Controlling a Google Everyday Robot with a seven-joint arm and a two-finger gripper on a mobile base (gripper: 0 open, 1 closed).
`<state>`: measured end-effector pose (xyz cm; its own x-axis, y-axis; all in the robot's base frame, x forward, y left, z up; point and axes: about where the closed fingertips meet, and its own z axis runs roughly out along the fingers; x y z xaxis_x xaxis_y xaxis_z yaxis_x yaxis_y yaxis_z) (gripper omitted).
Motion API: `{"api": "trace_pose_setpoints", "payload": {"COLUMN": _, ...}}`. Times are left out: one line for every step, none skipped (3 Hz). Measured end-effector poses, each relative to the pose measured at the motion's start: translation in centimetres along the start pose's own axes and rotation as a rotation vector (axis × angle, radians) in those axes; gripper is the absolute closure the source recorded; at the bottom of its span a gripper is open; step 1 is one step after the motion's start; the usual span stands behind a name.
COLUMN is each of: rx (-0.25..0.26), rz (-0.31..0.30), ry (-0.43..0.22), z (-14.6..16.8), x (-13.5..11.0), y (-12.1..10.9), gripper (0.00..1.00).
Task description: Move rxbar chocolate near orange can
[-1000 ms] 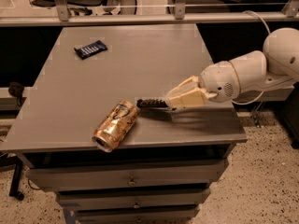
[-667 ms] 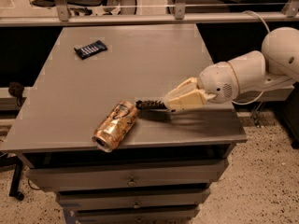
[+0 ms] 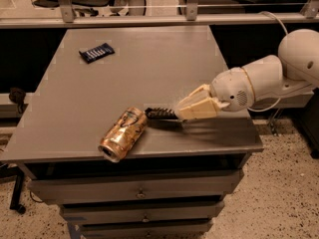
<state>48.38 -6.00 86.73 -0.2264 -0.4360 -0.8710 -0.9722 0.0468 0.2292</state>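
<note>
Rxbar (image 3: 159, 113): a dark wrapper. Its right end is between the gripper's fingers and its left end sticks out free.
Rxbar axis: it runs nearly left to right across the view, roughly level, and the free end points left at the can's far end.
Rxbar place: over the front-right part of the table (image 3: 149, 73), just beside the can's back-right end. I cannot tell whether the two touch. A dark shadow lies on the tabletop right below it.
Rxbar writing: none can be read on the part that shows.
Gripper (image 3: 182, 114): cream-coloured fingers are opening around the rxbar's right end, reaching in from the right, low over the table's front-right part.
Arm (image 3: 259, 78): white and rounded. It comes in from the right edge, above the table's right side.
Can (image 3: 123, 134): shiny orange-gold, lying on its side near the front edge, left of the rxbar.
Can axis: diagonal. One end faces front-left near the table's front edge and the other points back-right toward the rxbar.
Can label: a dark-and-white patch near the back-right end. Its words cannot be read.
Blue bar (image 3: 96, 52): lies flat at the back-left of the table, well apart from the can and rxbar. It carries a row of pale marks that cannot be read.
Drawers (image 3: 139, 193): a gray stack under the tabletop.
</note>
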Motion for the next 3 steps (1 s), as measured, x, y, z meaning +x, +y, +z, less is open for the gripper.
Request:
{"api": "trace_pose_setpoints", "payload": {"rx": 0.001, "rz": 0.004, "ry": 0.003, "z": -0.1, "x": 0.1, "y": -0.1, "gripper": 0.11}}
{"api": "trace_pose_setpoints", "payload": {"rx": 0.001, "rz": 0.007, "ry": 0.004, "z": -0.1, "x": 0.2, "y": -0.3, "gripper": 0.00}}
{"api": "trace_pose_setpoints", "payload": {"rx": 0.046, "rz": -0.007, "ry": 0.013, "z": -2.0, "x": 0.2, "y": -1.9, "gripper": 0.00}}
